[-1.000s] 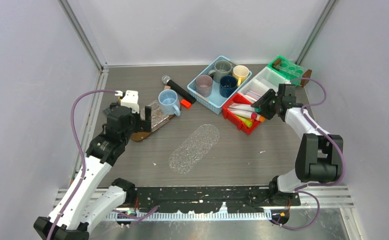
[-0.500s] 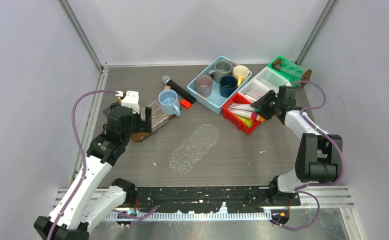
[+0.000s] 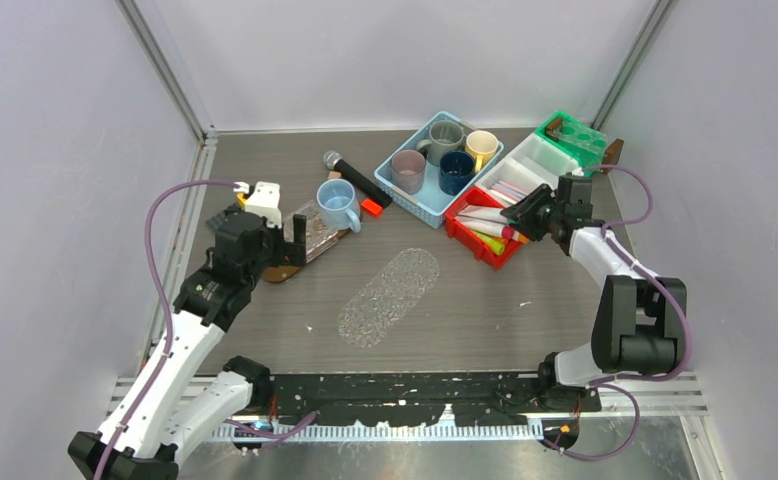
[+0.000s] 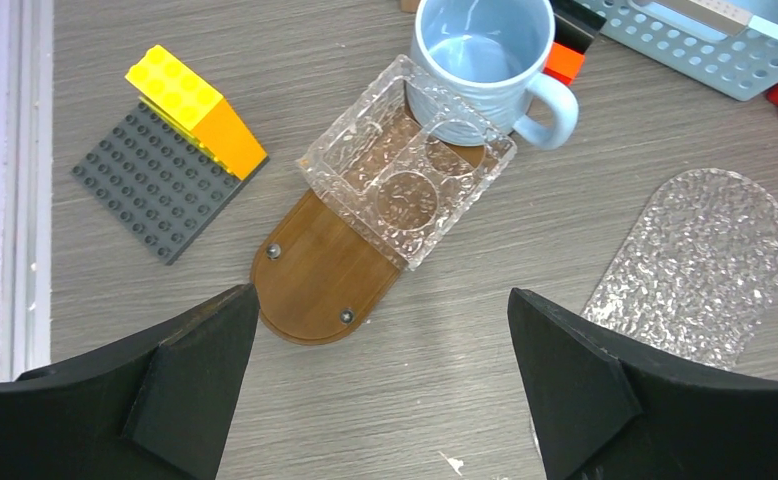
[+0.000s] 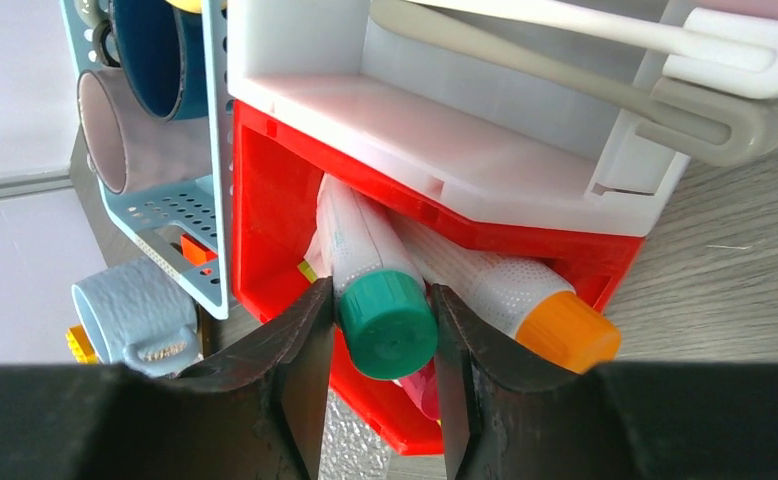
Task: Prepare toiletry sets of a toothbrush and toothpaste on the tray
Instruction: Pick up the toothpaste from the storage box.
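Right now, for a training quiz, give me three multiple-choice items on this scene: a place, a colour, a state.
1. The toothpaste tubes lie in: A the red bin; B the blue basket; C the white bin.
2. The cap held by the right pincer is: A orange; B green; C blue.
3. The left pincer is: A shut tight; B out of sight; C open, empty.
Answers: 1 A, the tubes poke out between red walls. 2 B, a green cap sits pinched between its fingers. 3 C, its fingers stand far apart, nothing between.
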